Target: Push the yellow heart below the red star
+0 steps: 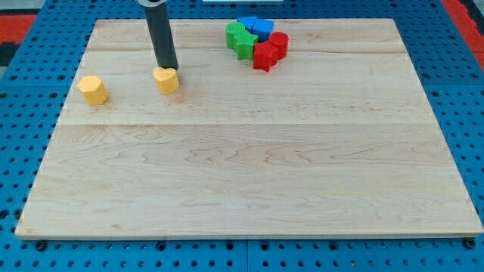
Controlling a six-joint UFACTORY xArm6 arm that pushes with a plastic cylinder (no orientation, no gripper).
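Currently, a pale wooden board serving as the surface (249,174) is seen resting on a blue perforated base (469,113). A straight dark rod (160,34) is seen descending from the view's top, and my tip (167,68) is placed directly against the upper edge of a small yellow heart-shaped block (166,79), on the side facing the view's top. No jaws are carried by the arm, so nothing is gripped; contact is made by the rod's end alone.

The yellow heart-shaped block is located in the upper left part of the surface. A second yellow block of roughly hexagonal shape (93,89) is found well to the view's left of it, apart from it.

Near the view's top, right of centre, a tight cluster of blocks is gathered. A red star-shaped block (264,57) is positioned at the cluster's lower edge, with a red rounded block (279,44) touching it on the view's right. Two green blocks (240,39) are set on the cluster's left, and two blue blocks (257,26) are set at its top; their exact shapes cannot be made out.

The yellow heart-shaped block is well apart from the red star-shaped block, to the view's left and slightly lower.
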